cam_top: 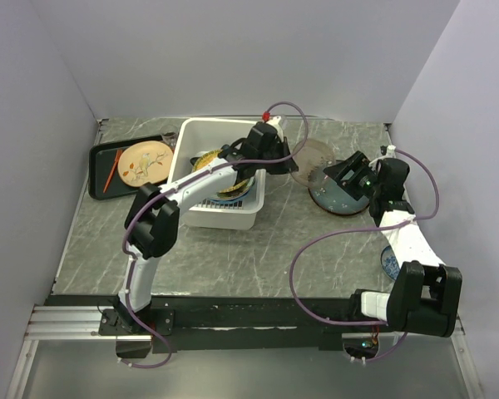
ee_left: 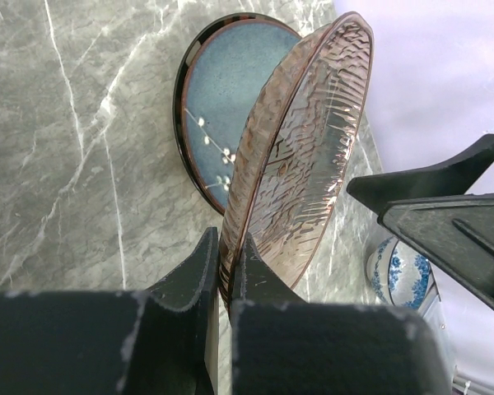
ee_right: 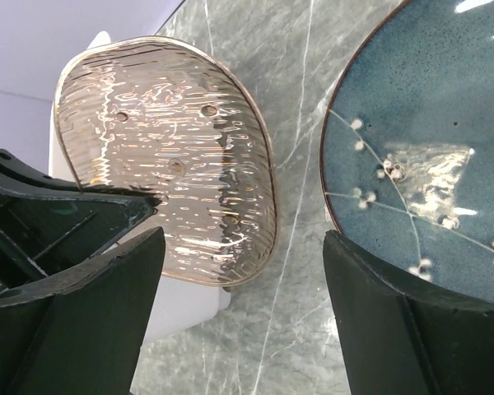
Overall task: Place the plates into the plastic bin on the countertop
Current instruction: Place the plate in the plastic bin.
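Pinching a clear ribbed plate (ee_left: pixel 300 164) by its rim, the left claw (ee_left: pixel 226 263) holds it tilted at 3 o'clock of the white bin (cam_top: pixel 201 133); the right claw (ee_right: pixel 243 255), spread wide, hovers beside the dark teal plate (ee_right: pixel 428 123) on the bench (cam_top: pixel 233 249).

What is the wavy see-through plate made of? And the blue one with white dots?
The wavy plate looks like clear, pink-tinted glass, though it might be plastic: you can see through it, and its ripples glint. The blue plate looks like glazed ceramic: solid, speckled and shiny, with a dark rim.
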You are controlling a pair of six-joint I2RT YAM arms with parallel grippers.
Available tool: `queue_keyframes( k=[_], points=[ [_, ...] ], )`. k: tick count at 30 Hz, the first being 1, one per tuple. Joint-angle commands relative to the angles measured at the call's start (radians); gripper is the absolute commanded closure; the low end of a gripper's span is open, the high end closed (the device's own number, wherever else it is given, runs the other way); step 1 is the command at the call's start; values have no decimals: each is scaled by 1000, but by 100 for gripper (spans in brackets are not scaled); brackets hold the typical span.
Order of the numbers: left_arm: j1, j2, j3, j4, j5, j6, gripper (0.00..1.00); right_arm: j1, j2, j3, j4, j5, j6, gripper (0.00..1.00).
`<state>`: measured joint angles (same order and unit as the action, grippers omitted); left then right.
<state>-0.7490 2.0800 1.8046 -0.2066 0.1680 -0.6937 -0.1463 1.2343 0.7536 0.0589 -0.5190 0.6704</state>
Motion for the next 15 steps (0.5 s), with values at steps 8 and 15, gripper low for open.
queue_keyframes(
  k=[8, 15],
  points=[
    [23, -133, -10, 27, -18, 22, 99, 5, -47, 16, 28, 4, -14, 16],
    [56, -196, -74, 33, -30, 26, 99, 7, -58, 13, 32, 1, -12, 16]
  ],
)
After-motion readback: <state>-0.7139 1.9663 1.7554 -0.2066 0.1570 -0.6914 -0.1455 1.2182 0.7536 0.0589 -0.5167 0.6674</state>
